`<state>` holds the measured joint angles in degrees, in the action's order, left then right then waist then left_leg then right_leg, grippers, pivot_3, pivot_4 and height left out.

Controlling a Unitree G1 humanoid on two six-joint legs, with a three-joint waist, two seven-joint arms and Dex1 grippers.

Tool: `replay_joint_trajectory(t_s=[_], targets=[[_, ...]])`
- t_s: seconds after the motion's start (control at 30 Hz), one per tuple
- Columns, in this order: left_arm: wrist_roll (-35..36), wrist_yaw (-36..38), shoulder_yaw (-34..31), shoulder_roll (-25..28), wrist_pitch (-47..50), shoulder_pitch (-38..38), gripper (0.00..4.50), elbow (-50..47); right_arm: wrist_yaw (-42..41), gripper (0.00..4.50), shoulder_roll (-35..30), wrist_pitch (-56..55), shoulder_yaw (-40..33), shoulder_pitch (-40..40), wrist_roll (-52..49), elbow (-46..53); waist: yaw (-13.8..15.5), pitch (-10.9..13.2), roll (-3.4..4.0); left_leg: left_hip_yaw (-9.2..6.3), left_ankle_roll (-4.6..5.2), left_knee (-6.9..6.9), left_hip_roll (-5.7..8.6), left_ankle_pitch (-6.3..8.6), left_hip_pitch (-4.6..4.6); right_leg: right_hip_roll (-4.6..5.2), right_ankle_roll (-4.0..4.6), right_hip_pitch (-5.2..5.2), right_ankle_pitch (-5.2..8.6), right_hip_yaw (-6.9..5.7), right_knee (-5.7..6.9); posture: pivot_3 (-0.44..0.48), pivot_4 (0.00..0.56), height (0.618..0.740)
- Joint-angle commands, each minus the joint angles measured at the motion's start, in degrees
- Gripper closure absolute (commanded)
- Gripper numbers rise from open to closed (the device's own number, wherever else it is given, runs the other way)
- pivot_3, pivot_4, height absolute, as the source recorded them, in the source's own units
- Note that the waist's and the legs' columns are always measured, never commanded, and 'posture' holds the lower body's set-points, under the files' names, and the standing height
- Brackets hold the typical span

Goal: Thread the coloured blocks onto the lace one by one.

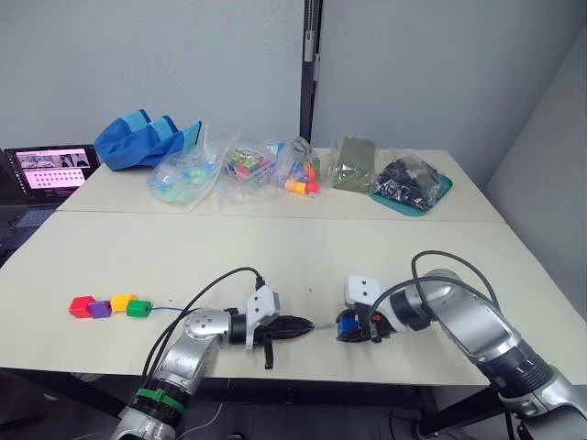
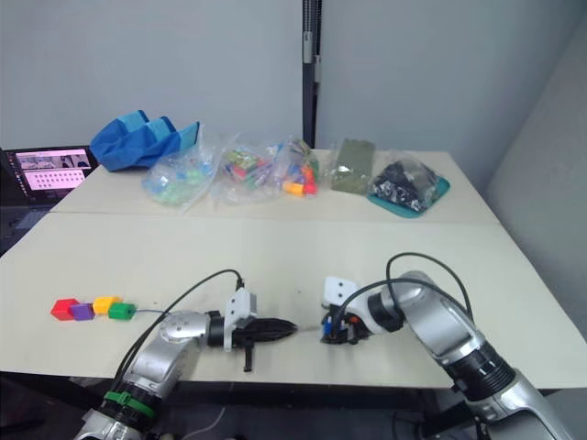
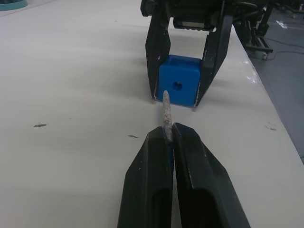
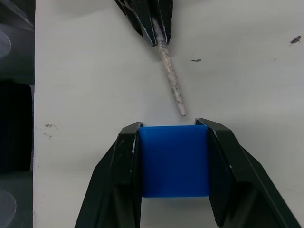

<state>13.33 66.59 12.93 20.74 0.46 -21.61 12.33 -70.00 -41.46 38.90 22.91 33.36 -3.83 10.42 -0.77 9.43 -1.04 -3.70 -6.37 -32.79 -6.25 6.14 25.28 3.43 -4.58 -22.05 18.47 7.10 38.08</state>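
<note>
Lace (image 3: pixel 166 108) tip pinched in left pincer (image 3: pixel 167 137), just short of blue block (image 3: pixel 178 86) clamped by right pincer (image 4: pixel 173 127), near table's front edge (image 1: pixel 385 376).

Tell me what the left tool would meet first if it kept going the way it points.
Probably the blue block, held by the right tool. The lace tip, pinched in the left tool, points near its hole but has not entered.

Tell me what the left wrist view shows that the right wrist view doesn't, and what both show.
Left wrist view: the hole in the blue block's face, with the lace tip aimed just below it, not yet in. Right wrist view: the block from behind, no hole visible, and the tip stopping just short of it. Both: the right gripper shut on the block, and the left gripper shut on the tip, over the table.
</note>
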Motion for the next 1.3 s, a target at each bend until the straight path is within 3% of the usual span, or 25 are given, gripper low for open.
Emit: replay_joint_trajectory(t_s=[0.03,0.8,1.03,1.27,1.3], targets=[[-0.71,0.37,0.88,-0.22,-0.89,-0.36,4.5,1.23,0.83,3.31,-0.22,-0.17,-0.34,0.39,-0.18,0.44,0.01,0.0,0.0,0.0,0.0,0.0,0.0,0.0,0.0,0.0,0.0,0.0,0.0,0.0,0.0,0.0,0.15,0.74],[-0.4,5.3,2.48,-3.02,-1.47,-3.59,4.5,4.66,1.58,3.31,-0.3,-0.17,-0.25,0.01,0.41,0.88,0.01,0.0,0.0,0.0,0.0,-0.04,0.0,0.0,0.0,0.0,-0.03,0.01,-0.03,0.0,0.01,0.0,0.15,0.74],[-5.81,0.67,3.73,-7.83,-6.52,-10.14,4.5,13.88,1.99,3.31,-0.04,-0.01,0.11,-0.12,0.34,1.8,0.31,0.0,-0.01,-0.01,0.0,-0.12,0.02,0.0,0.01,0.0,-0.09,0.06,-0.06,0.0,-0.01,0.0,0.15,0.74],[-5.16,4.11,5.01,-10.27,-4.82,-12.12,4.5,15.31,2.97,3.31,0.08,0.33,0.44,-0.99,-0.12,2.82,0.26,0.0,0.0,-0.01,0.0,-0.11,0.02,0.0,0.01,0.0,-0.09,0.06,-0.06,0.0,-0.01,0.0,0.15,0.74],[-5.1,3.89,4.85,-10.5,-4.41,-12.32,4.15,15.3,3.03,3.31,0.16,0.36,0.5,-0.94,-0.16,2.8,0.24,0.0,-0.01,-0.01,0.0,-0.11,0.02,0.0,0.01,0.0,-0.09,0.06,-0.06,0.0,-0.01,0.0,0.15,0.74]])
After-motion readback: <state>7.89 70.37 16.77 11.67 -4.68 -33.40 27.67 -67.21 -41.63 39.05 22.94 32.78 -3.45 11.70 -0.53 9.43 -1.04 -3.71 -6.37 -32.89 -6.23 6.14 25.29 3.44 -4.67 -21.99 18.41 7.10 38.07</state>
